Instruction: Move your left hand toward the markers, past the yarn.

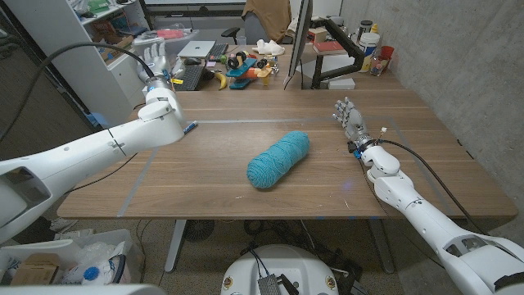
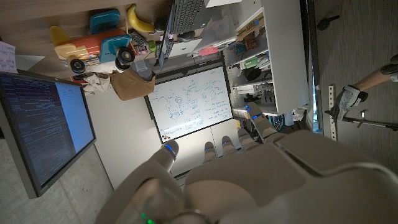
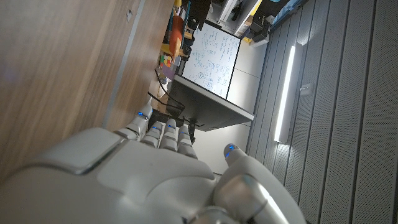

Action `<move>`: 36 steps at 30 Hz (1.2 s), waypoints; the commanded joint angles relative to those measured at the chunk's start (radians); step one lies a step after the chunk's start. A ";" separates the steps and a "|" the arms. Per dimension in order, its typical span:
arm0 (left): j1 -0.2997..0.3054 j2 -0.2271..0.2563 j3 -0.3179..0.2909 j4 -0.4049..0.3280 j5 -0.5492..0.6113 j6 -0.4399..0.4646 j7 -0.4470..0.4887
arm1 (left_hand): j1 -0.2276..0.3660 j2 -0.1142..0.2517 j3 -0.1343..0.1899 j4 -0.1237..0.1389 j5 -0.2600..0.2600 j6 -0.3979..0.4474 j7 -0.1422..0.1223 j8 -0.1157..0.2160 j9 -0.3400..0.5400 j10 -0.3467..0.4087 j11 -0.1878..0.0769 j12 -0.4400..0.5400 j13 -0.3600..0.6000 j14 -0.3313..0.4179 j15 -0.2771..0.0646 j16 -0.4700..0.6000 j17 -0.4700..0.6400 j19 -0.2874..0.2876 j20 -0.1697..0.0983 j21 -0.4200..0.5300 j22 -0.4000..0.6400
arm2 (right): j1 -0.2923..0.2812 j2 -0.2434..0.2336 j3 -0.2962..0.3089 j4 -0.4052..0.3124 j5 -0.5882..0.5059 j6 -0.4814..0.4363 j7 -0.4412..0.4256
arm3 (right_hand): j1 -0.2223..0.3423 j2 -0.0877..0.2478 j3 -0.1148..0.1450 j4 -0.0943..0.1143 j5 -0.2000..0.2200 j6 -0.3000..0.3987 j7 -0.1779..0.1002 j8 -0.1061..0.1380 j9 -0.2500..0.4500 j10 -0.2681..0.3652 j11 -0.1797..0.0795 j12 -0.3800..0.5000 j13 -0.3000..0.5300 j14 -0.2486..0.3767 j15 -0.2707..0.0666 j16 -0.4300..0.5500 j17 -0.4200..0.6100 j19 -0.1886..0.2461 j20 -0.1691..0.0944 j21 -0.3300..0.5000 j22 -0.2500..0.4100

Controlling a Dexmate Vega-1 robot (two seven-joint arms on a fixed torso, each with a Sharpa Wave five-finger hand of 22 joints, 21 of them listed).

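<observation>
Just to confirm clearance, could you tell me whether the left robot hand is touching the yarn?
Apart: the head view shows bare table between the left robot hand and the yarn.

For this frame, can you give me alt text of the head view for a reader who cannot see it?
A teal ball of yarn lies mid-way across a wooden table. The robot's left hand is raised, fingers apart, over the far left of the table; its right hand is at the right side, holding nothing. A cluttered desk stands behind.
</observation>
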 commanded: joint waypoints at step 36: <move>-0.063 -0.020 0.062 0.108 -0.014 0.037 -0.041 | 0.091 0.030 0.003 -0.052 0.006 -0.141 -0.040 -0.003 0.013 -0.156 -0.008 -0.009 0.009 -0.168 -0.031 -0.021 -0.002 -0.255 0.027 -0.040 0.000 | 0.022 0.016 -0.012 0.033 -0.017 0.012 -0.002 | -0.001 0.121 -0.006 -0.001 0.005 0.011 0.000 0.010 0.002 0.011 0.007 0.010 0.003 -0.003 -0.002 0.003 0.004 0.013 -0.100 -0.020 0.005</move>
